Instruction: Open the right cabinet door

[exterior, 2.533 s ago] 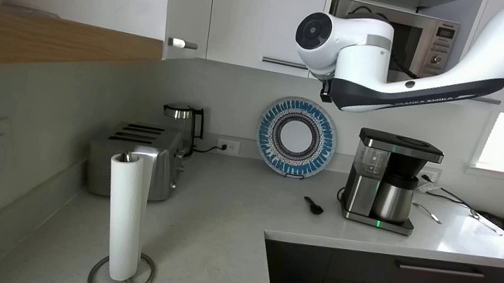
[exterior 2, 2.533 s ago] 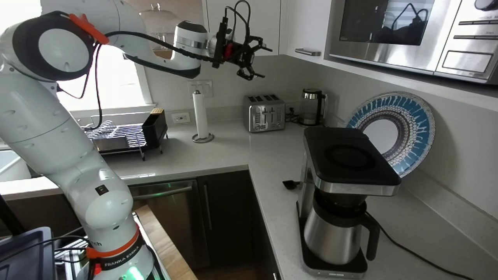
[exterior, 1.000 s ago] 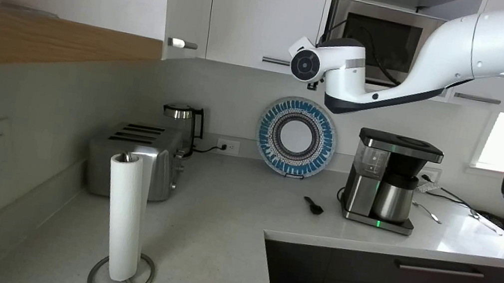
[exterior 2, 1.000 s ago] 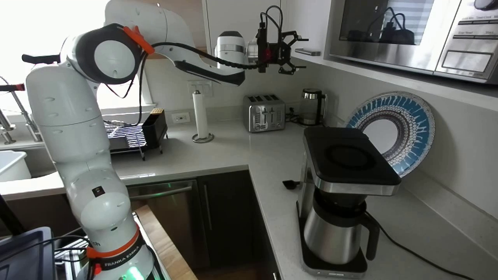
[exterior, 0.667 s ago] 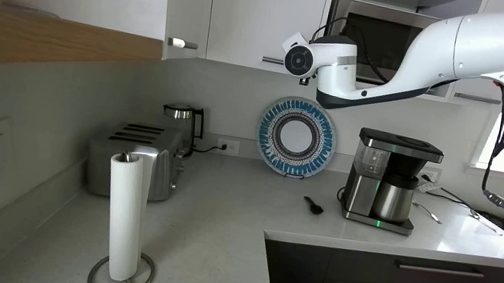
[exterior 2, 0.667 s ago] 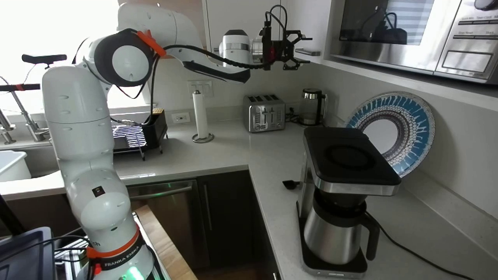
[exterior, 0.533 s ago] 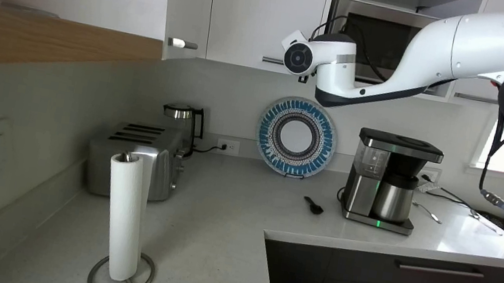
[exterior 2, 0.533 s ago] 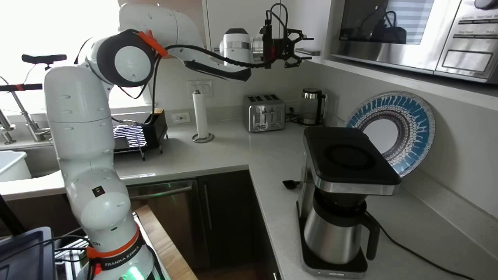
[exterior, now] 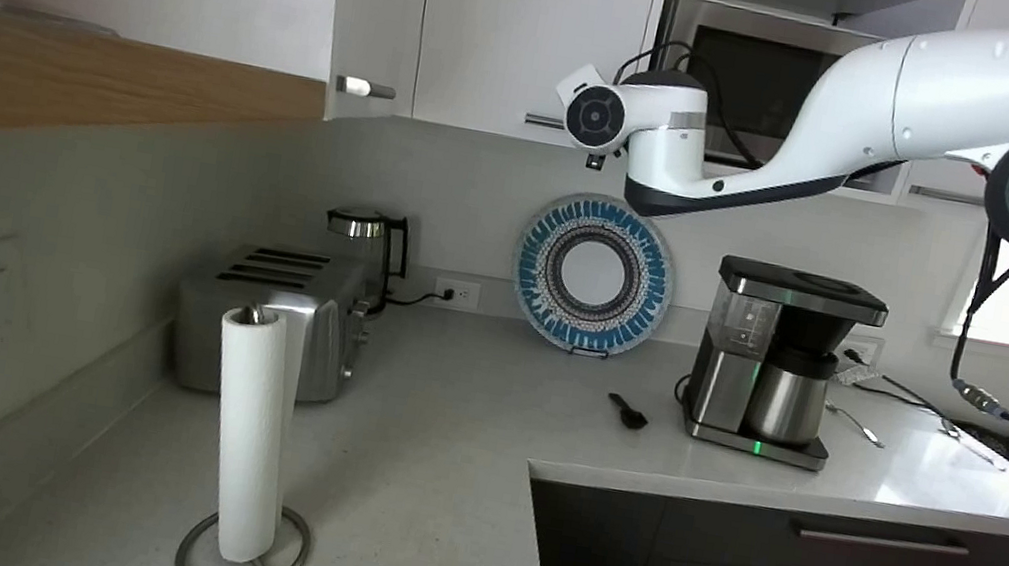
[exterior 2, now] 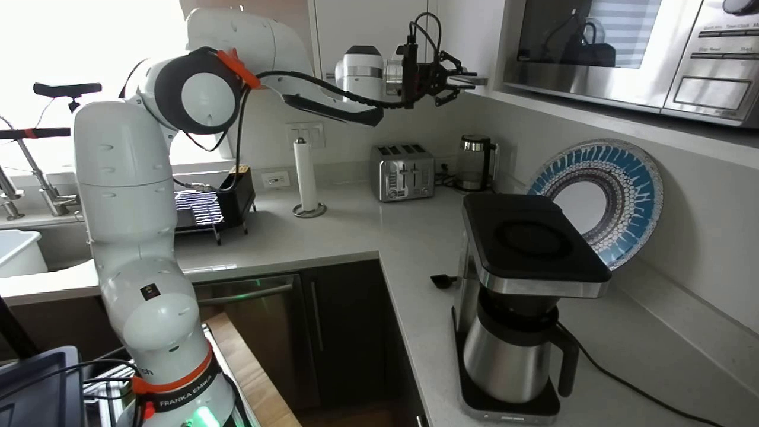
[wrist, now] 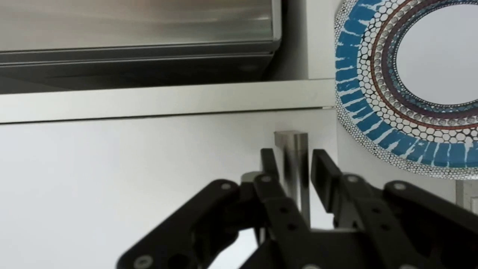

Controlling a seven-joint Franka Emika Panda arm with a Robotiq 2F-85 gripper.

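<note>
Presently: gripper (wrist: 295,160), parted, astride bar handle (wrist: 297,168); touching or not, unclear. Right cabinet door (exterior: 535,25): white, closed, beside microwave (exterior: 754,80). Advised: centre on handle, squeeze firmly, then draw outward slowly along probable hinge arc.

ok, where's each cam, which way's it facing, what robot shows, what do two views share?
Wrist view: sits behind the fingers, facing the white cabinet door and its handle; own body: just fingers and links.
Exterior view: sits by the coffee maker, looking past it to the toaster; shows most of the arm, fingers included.
Exterior view: sits behind the paper towel roll, facing the plate; shows part of the arm, fingers hidden.
Both exterior views share the plate, coffee maker, toaster and paper towel roll.
</note>
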